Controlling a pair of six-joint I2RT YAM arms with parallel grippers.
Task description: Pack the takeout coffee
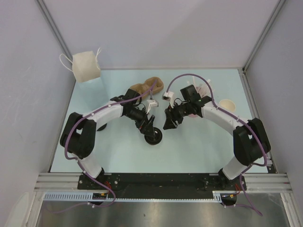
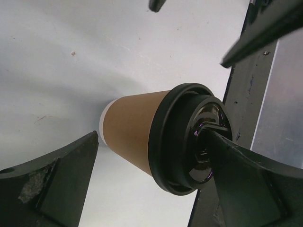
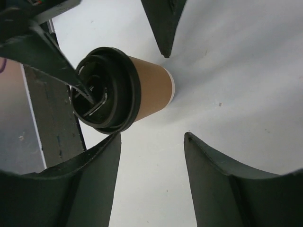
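Now left gripper [image 2: 151,137] gapes wide, grazing black lid [image 2: 187,139]; a nudge could pop it or topple cup [image 2: 130,130]. Right gripper [image 3: 151,137] parted, empty.

cup [image 2: 130,135]: plain tan kraft, white edge at its base | lid [image 2: 182,137]: glossy black | table [image 1: 189,151]: pale mint, no pattern | bag [image 1: 86,66]: cream-white | left arm [image 1: 106,113] and right arm [image 1: 222,118]: white shells, black joints | cables [image 1: 187,76]: purple | stacked cups [image 1: 144,87]: tan
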